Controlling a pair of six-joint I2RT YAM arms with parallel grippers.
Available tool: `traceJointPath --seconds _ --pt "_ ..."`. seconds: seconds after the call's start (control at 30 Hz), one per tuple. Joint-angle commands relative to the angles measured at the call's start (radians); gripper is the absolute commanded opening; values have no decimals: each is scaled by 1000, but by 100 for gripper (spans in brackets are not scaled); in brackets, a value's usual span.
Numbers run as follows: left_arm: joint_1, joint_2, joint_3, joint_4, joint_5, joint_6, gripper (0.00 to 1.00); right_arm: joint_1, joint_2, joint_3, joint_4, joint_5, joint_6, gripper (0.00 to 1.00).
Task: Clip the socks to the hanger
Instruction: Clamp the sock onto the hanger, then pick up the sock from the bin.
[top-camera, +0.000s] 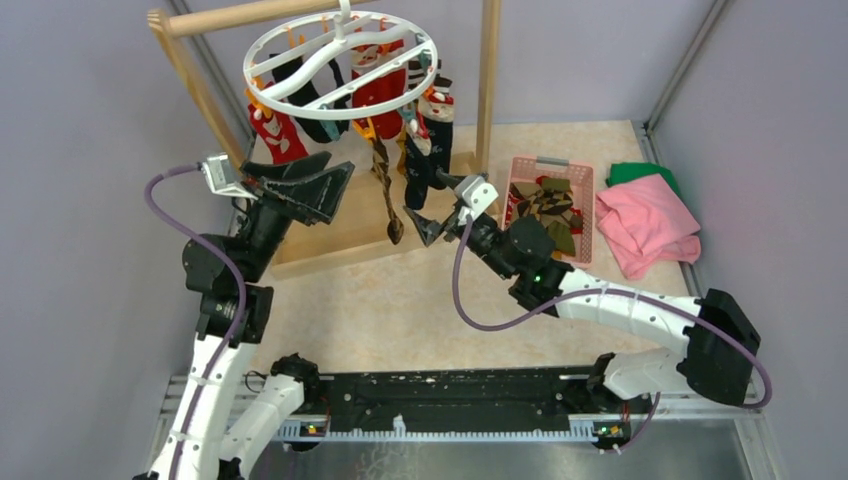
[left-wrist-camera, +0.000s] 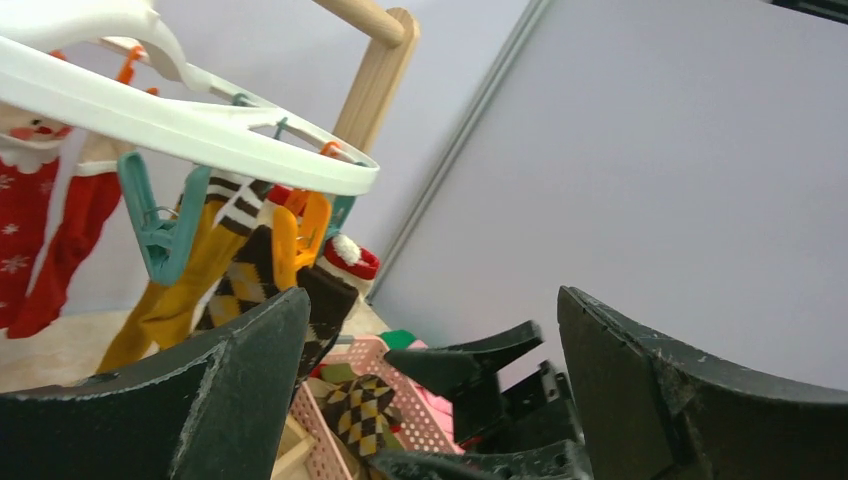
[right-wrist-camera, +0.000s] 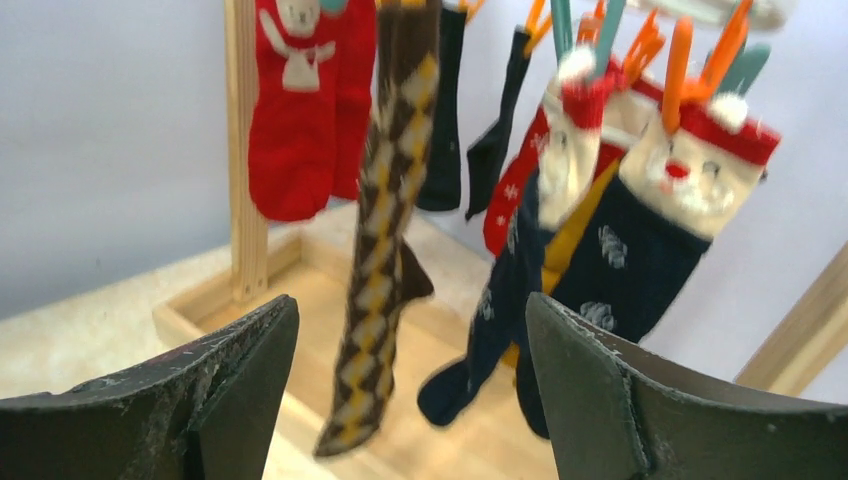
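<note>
The left gripper (top-camera: 335, 172) is raised beside the wooden rack (top-camera: 488, 80), its jaws spread wide with nothing between them; just above and beyond it the hanger (left-wrist-camera: 180, 125) hangs from the rack's top bar, its orange and teal clips carrying the socks (top-camera: 385, 85); red ones (right-wrist-camera: 300, 110) hang at the left, a mustard one (left-wrist-camera: 190, 290) behind, a brown argyle sock (right-wrist-camera: 385, 250) hangs lowest at the middle, and a navy patterned sock (right-wrist-camera: 640, 260) hangs to its right; the right gripper (top-camera: 432, 205) sits low by the argyle toe, jaws apart and empty, though whether a finger brushes that sock is hard to say; right of it a pink basket (top-camera: 590, 215) holds more argyle socks (top-camera: 550, 205); furthest right lie a pink cloth (top-camera: 645, 225) and a green cloth (top-camera: 635, 172).
</note>
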Motion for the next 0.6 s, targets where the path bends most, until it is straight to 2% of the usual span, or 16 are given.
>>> traceJointPath --seconds 0.0,0.23,0.57 --pt "2 -8 10 149 63 -80 99 -44 -70 -80 -71 -42 81 83" --pt "2 -11 4 179 100 -78 99 -150 -120 -210 -68 -103 224 84" --pt "2 -44 -50 242 81 -91 99 -189 -183 -295 -93 -59 226 84"
